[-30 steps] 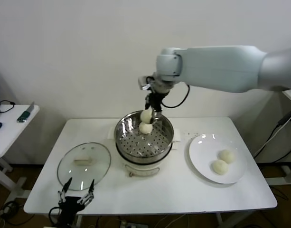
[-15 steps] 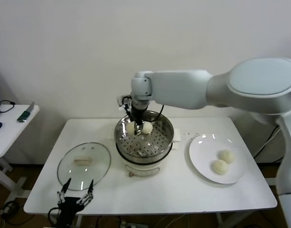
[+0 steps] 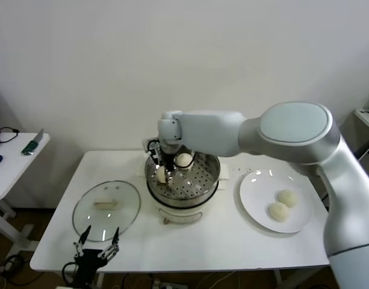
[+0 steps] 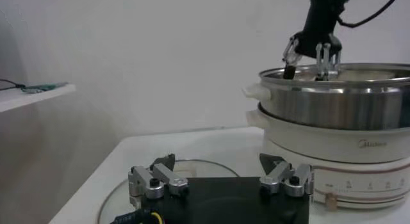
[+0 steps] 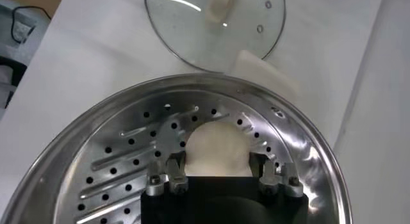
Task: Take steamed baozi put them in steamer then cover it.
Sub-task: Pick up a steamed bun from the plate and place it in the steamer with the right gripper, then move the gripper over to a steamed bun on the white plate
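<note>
Fingers [image 5: 168, 174] of the right gripper [image 5: 218, 174] are opening around one steamed baozi [image 5: 216, 152], letting go of it low inside the steamer [image 5: 307, 161], close to the perforated floor on the robot's left side of the basket. That release is plain only from the right wrist view, where the pale bun sits between the two metal fingertips; from the head view the right gripper [image 3: 164, 173] hides most of it. The head view does give a second baozi [image 3: 183, 159] lying in the basket toward the back, just beside the gripper, and two more buns [image 3: 283, 205] on the white plate [image 3: 256, 192] to the robot's right of the steamer.

Over on the robot's left the cover [image 3: 106, 208] lies flat on the table [image 3: 232, 241], handle up, apart from the steamer. The left gripper [image 3: 99, 250] hangs at the table's front edge below the cover with its fingers spread wide and nothing between them. From the left wrist view, the steamer basket rests on its white pot base [image 4: 339, 158], with the right gripper reaching down over the rim.
</note>
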Robot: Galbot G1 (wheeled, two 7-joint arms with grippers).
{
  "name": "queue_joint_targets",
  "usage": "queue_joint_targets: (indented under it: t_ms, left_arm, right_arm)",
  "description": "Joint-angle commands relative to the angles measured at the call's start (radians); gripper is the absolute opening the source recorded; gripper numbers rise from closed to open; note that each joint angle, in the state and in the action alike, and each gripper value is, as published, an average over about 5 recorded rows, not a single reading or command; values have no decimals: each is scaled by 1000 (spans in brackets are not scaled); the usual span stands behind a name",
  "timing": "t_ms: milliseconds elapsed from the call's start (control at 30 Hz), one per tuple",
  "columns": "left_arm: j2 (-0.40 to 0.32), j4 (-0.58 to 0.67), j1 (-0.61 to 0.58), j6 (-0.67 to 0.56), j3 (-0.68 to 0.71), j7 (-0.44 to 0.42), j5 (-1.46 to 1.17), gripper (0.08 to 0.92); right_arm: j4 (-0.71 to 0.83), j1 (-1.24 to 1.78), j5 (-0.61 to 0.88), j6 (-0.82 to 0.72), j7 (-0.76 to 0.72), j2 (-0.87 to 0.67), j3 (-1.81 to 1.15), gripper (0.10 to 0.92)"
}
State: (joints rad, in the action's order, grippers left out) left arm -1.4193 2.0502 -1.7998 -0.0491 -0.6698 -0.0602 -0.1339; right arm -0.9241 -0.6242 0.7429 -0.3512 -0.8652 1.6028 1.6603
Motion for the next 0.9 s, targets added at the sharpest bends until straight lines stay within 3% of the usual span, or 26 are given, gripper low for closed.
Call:
queue_joint_targets:
  t_ms: [33,300,667,900]
  left_arm:
    - [1,-1,1,0,-1,0,-1,823]
    - [1,6,-5,1,-2,0,1,823]
    - [0,13,-7,1,2,-1,11,823]
    - [2,16,-8,0,-1,0,11,823]
  right_arm:
    - [35,46,-37,-4,15,22,-6,664]
    - [-30,-12,-28,2,14,-38,-32,814]
    - [-279,-272,120,49,-67,-296,53,823]
    - [-400,-338,69,97,-127,-577,139,823]
